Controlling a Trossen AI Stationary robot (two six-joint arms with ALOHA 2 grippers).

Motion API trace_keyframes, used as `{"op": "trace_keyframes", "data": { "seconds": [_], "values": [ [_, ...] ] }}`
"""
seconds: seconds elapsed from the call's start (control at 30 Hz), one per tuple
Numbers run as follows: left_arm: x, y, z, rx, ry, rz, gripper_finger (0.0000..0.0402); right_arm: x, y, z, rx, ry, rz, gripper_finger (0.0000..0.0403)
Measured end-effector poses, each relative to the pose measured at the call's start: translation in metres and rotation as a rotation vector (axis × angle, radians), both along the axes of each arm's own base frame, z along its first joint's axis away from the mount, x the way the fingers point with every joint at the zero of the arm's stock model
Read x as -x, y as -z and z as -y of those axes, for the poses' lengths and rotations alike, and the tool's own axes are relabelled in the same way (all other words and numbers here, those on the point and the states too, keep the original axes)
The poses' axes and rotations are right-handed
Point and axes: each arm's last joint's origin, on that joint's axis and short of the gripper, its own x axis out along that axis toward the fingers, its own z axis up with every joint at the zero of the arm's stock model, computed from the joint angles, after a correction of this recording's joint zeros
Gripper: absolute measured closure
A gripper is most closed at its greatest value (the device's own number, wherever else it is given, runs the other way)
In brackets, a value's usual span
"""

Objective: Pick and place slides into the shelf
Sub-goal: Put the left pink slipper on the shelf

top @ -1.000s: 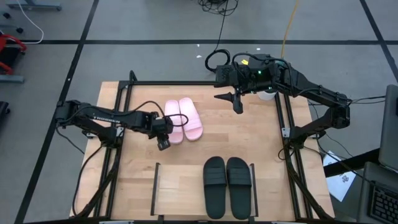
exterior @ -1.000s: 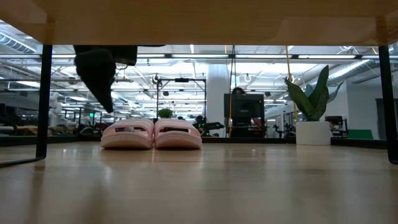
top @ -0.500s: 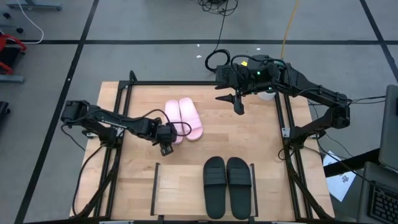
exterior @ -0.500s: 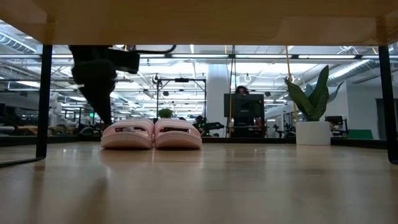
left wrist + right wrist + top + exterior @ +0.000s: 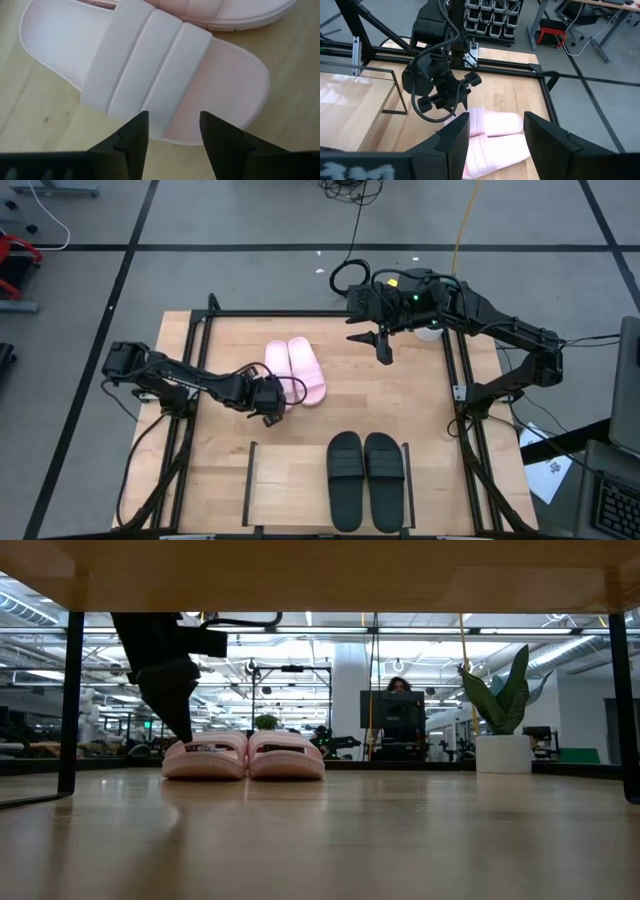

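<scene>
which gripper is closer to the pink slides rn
Left. The left gripper hangs right at the near end of the pink slides, jaws open over one strap. The right gripper hovers apart, off to their other side.

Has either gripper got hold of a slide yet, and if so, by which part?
Nothing is held. The left gripper is open just above the nearer pink slide, at the strap's edge. The right gripper hangs open, empty, over the table's far side.

a robotics lab: parts bins [image 5: 487, 20], floor cables [image 5: 350, 192], a monitor [image 5: 392, 716] and ceiling strip lights [image 5: 560, 645].
</scene>
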Motion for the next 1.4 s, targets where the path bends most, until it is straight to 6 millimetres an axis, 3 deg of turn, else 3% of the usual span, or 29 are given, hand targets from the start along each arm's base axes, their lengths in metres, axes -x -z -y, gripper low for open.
{"op": "trace_keyframes", "data": {
  "seconds": [0.4,0.8,0.93,1.2,1.4],
  "values": [
    [-0.010,0.031,0.000,-0.056,-0.008,-0.112,0.0222,0.000,0.000,0.000,0.005,-0.003,0.000,0.0225],
    [-0.009,0.031,-0.002,-0.128,-0.141,-0.073,0.0224,0.001,0.002,0.000,0.000,-0.004,-0.017,0.0225],
    [-0.008,0.031,-0.003,-0.130,-0.175,-0.063,0.0259,0.001,0.002,0.000,0.000,-0.003,-0.017,0.0225],
    [-0.009,0.031,-0.003,-0.135,-0.173,-0.059,0.0391,0.001,0.002,0.000,-0.003,-0.002,-0.017,0.0225],
    [-0.009,0.031,-0.003,-0.124,-0.173,-0.053,0.0390,0.001,0.002,0.000,-0.005,-0.002,-0.017,0.0225]
  ]
}}
